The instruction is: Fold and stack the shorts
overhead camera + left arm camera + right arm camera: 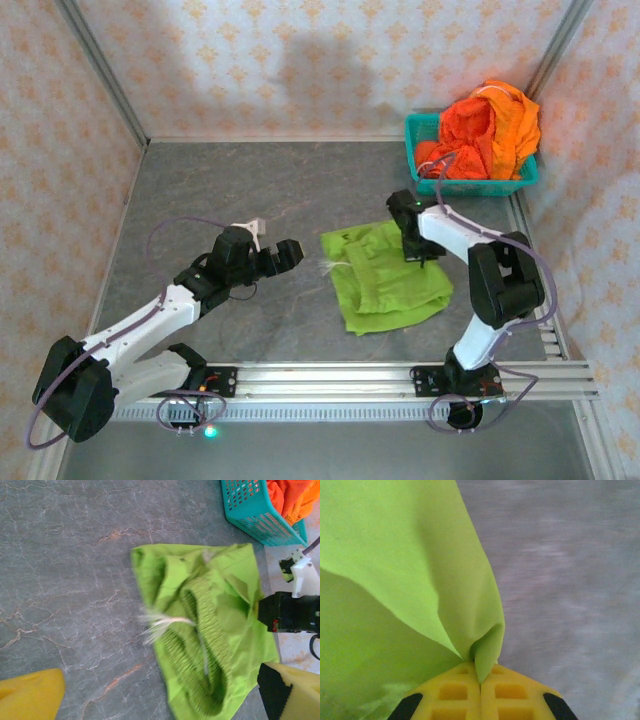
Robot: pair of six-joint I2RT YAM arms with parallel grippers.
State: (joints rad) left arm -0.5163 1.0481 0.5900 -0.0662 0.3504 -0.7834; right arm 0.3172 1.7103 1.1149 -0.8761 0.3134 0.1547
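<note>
Leftward, the left fingers (30, 695) stand wide apart over the grey table (250, 190). At their three o'clock lie crumpled lime green cloth shorts (385, 285), one edge clamped between the right fingers (455, 697); orange shorts (490, 130) heap at one o'clock.

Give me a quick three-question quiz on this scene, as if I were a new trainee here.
1. True or false: the right pincer is shut on an edge of the lime green shorts.
2. Where are the orange shorts piled? A) flat on the table B) in the teal basket C) hanging on the wall
3. Fill in: the left pincer has its jaws ____.

Key: 1 true; 2 B; 3 open
</note>
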